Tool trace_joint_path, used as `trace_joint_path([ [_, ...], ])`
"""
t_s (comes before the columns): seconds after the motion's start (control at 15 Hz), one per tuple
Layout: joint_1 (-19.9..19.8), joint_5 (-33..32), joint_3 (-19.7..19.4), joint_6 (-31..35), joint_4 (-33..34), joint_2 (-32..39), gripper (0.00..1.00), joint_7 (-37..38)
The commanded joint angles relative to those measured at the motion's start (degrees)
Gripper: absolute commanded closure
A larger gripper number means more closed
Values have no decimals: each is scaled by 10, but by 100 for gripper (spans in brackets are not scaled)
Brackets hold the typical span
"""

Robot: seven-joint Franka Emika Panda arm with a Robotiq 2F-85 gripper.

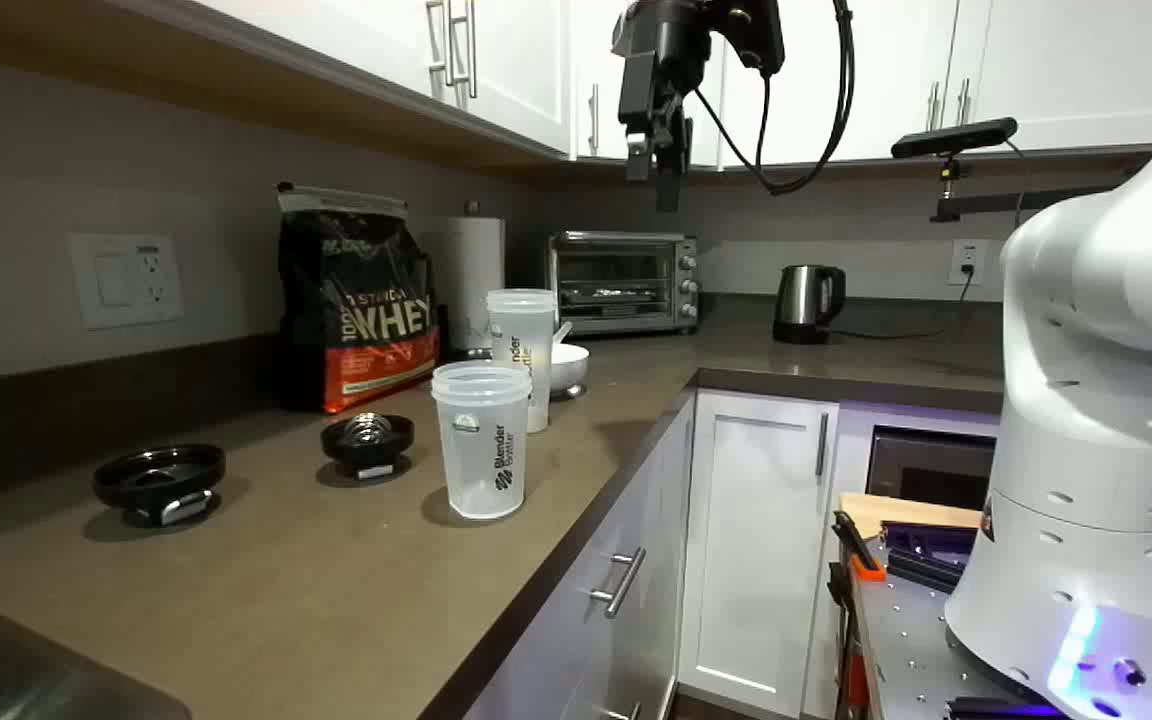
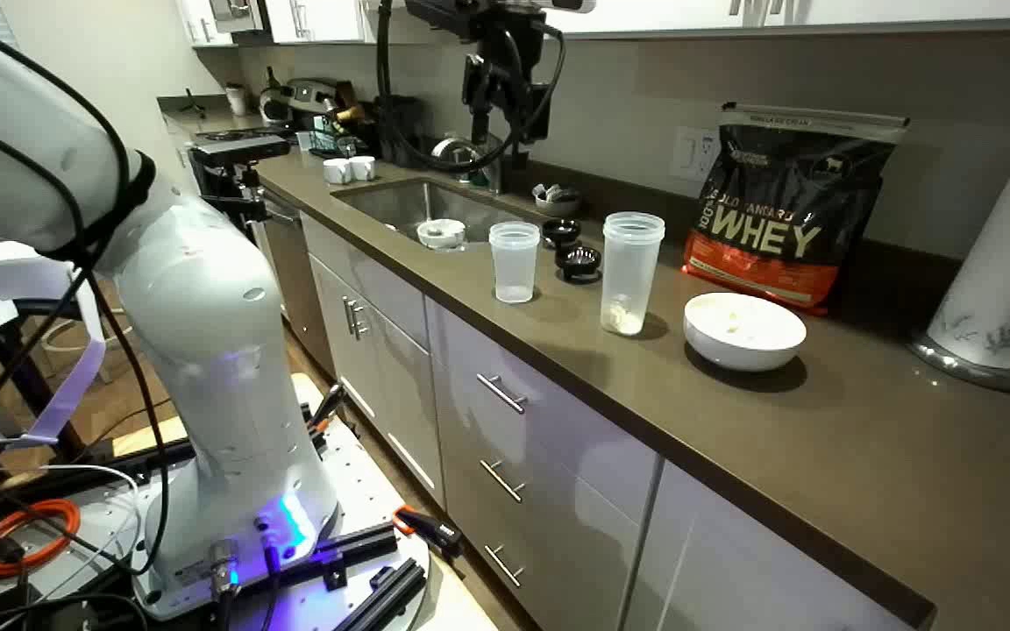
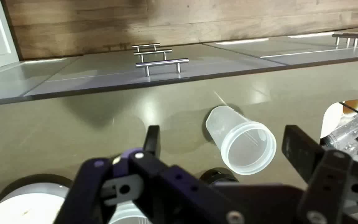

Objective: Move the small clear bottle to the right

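Note:
The small clear bottle stands upright and open-topped on the brown counter, near its front edge. It also shows in an exterior view and in the wrist view. My gripper hangs high above the counter, apart from the bottle; its fingers also show in an exterior view. In the wrist view my gripper has its fingers wide apart with nothing held, and the bottle shows below, between them. A taller clear bottle with some pale content at its bottom stands beside the small one.
Two black lids lie on the counter. A white bowl, a black whey bag and a paper-towel roll stand near the taller bottle. A sink is set in the counter. Upper cabinets hang behind the gripper.

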Motion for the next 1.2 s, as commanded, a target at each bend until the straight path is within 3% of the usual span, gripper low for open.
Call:
trace_joint_path([
  [0.0,-11,5,8,-3,2,1,0,-5],
  [0.93,-11,5,8,-3,2,1,0,-5],
  [1.13,-4,4,13,15,18,36,0,-11],
])
